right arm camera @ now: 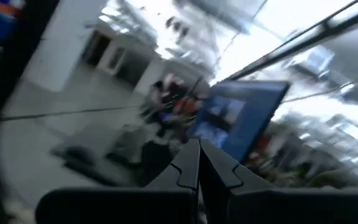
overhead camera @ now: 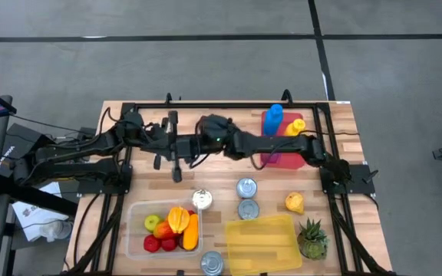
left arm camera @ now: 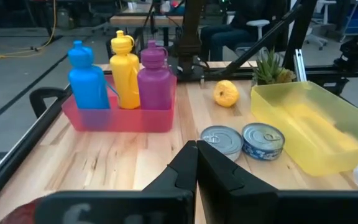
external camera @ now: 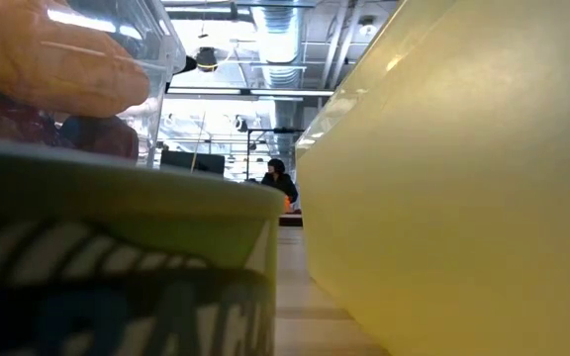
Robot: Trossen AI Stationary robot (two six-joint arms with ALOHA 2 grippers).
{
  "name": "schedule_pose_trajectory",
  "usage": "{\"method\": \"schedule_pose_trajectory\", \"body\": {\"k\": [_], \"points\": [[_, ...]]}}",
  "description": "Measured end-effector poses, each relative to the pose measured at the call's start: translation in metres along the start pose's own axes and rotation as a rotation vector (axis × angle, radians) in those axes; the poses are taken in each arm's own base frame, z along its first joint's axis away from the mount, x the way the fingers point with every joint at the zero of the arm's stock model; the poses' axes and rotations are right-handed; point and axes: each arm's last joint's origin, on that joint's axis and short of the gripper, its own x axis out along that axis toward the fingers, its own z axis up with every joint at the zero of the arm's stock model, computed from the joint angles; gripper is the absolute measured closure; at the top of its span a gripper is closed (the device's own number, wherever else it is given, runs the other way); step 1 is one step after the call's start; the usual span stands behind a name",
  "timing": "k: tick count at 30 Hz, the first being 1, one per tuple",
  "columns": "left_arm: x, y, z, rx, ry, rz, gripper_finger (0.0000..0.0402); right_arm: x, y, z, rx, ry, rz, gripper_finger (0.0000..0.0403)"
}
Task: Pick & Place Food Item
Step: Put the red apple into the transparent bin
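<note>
A yellow lemon lies on the table's right side, beside two tins. A clear tub near the front edge holds several pieces of fruit. An empty yellow bin stands to the tub's right. My left gripper hovers over the table's back left part, shut and empty, pointing toward the right side. My right gripper hangs well above it, shut and empty, pointing left toward the room. The low view shows neither gripper.
A red tray with blue, yellow and purple bottles stands at the far right. A small spiky plant, a white-topped tin and a front tin are nearby. A person sits far behind the table.
</note>
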Motion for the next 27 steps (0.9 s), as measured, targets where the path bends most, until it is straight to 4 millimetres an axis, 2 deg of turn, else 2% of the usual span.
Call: {"method": "schedule_pose_trajectory", "body": {"k": [3, 5, 8, 11, 15, 18, 20, 24, 27], "points": [[0.000, 0.000, 0.000, -0.002, -0.002, 0.000, 0.0401, -0.010, 0.000, 0.023, 0.041, 0.035, 0.094, 0.0403], [0.000, 0.000, 0.001, 0.003, -0.012, 0.003, 0.0401, -0.009, 0.014, 0.031, 0.048, 0.036, 0.129, 0.0403], [0.000, 0.000, 0.001, 0.003, -0.013, 0.006, 0.0401, 0.004, 0.053, 0.022, 0.035, 0.010, 0.130, 0.0403], [0.000, 0.000, 0.001, -0.007, -0.014, 0.007, 0.0401, 0.011, 0.088, 0.015, -0.017, -0.117, 0.085, 0.0403], [0.000, 0.000, 0.001, -0.009, -0.014, 0.006, 0.0401, -0.003, 0.119, 0.012, -0.117, -0.337, -0.046, 0.0403], [0.000, 0.000, 0.001, -0.010, -0.010, 0.005, 0.0401, -0.024, 0.140, -0.002, -0.161, -0.335, -0.071, 0.0403], [0.000, 0.000, 0.001, -0.011, -0.008, 0.005, 0.0401, -0.043, 0.142, 0.000, -0.168, -0.265, -0.078, 0.0403], [0.001, 0.001, 0.001, -0.011, -0.008, 0.005, 0.0401, -0.093, 0.118, 0.035, -0.173, -0.062, -0.150, 0.0403], [0.002, 0.001, 0.000, -0.015, -0.004, 0.004, 0.0401, -0.131, 0.104, 0.043, -0.123, 0.149, -0.150, 0.0403]]}}
